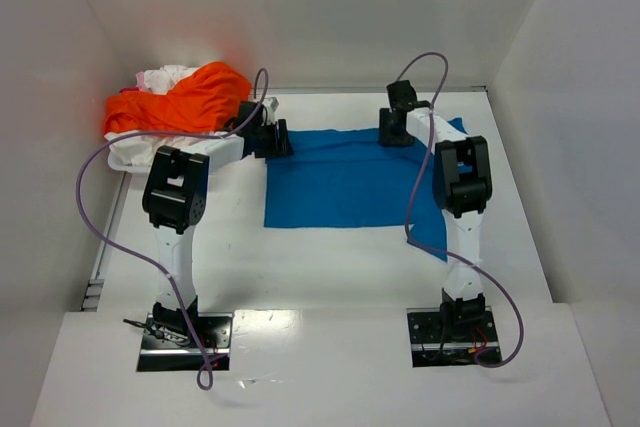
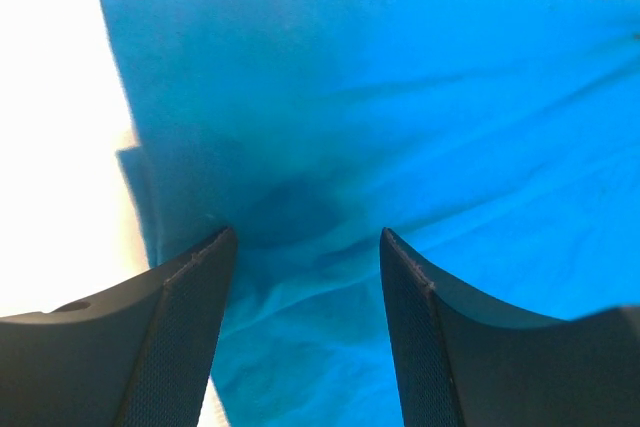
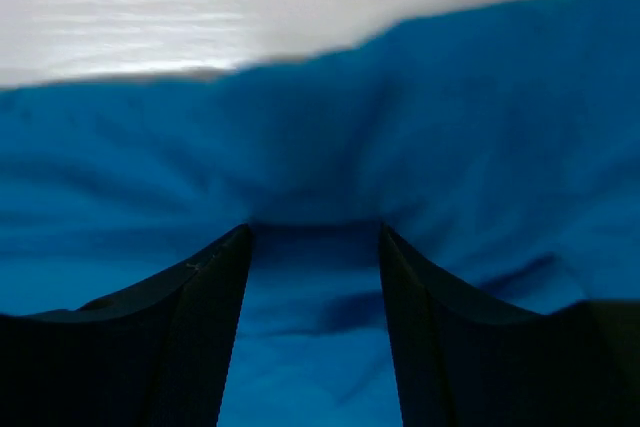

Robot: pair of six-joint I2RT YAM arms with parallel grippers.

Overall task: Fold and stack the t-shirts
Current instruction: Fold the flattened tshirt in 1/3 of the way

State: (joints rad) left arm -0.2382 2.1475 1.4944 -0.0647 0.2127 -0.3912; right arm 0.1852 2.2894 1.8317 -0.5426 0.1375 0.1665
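A bright blue t-shirt (image 1: 345, 182) lies spread flat in the middle of the table. My left gripper (image 1: 279, 140) is open at its far left corner, fingertips down on the cloth (image 2: 400, 127). My right gripper (image 1: 392, 133) is open at the shirt's far edge, fingertips pressed on the blue cloth (image 3: 320, 147). A bright orange t-shirt (image 1: 190, 97) lies heaped on white and pinkish shirts (image 1: 160, 78) at the far left.
White walls close in the table at the back, left and right. Purple cables (image 1: 110, 217) loop off both arms. The right arm's elbow (image 1: 462, 177) hangs over the blue shirt's right edge.
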